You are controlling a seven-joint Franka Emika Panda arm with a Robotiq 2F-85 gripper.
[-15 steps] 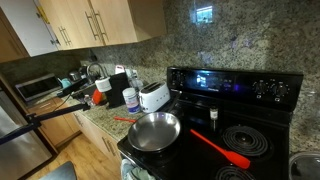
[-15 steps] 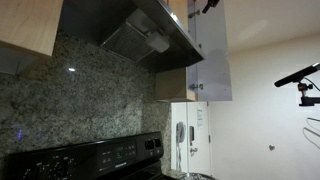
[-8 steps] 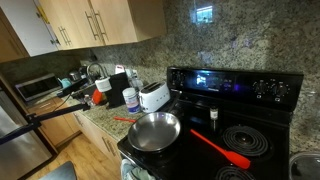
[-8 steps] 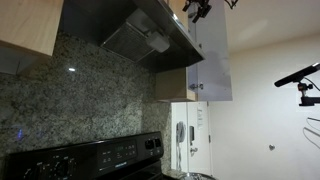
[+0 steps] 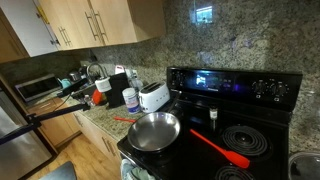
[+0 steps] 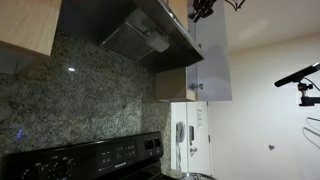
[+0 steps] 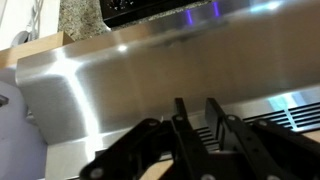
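My gripper (image 6: 205, 8) hangs at the top of an exterior view, just above the front edge of the stainless range hood (image 6: 150, 35) and beside a white cabinet (image 6: 212, 60). In the wrist view the two black fingers (image 7: 181, 115) point at the hood's sloping steel face (image 7: 150, 70). The jaws stand close together with a narrow gap, and nothing is between them. My gripper (image 7: 196, 112) is near the hood, but I cannot tell whether it touches it. It does not show in the exterior view over the stove.
Below are a black stove (image 5: 235, 85) with a steel pan (image 5: 153, 130) and a red spatula (image 5: 222, 150). A white toaster (image 5: 153, 96) and jars stand on the granite counter. Vent slats (image 7: 295, 105) lie right of the fingers. Wooden cabinets (image 5: 90, 20) hang left.
The gripper has come further into view at the top of the exterior view by the hood. Nothing on the stove or counter has moved.
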